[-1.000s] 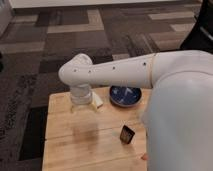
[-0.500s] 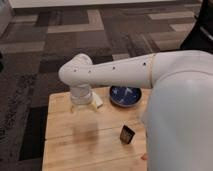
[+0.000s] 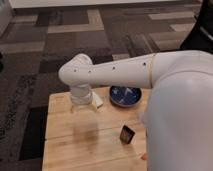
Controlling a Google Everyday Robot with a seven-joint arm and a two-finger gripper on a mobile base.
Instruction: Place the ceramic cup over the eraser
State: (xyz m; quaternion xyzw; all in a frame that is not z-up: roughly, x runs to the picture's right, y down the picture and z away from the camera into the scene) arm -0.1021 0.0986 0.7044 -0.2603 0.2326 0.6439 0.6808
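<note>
We find the end effector [image 3: 83, 104] high over the surface [image 3: 65, 145]; it is partly open. The eraser [image 3: 127, 134] lies rightward, nearer the camera.

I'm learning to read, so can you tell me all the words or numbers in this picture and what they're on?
None: there are no words, numbers or signs to read here.
The eraser shows no legible label.
The dark blue bowl has only pale streaks inside, too blurred to read as letters.
The white robot arm is plain, and no label shows on its pincer, which hangs high over the left part of the wooden table.
</note>
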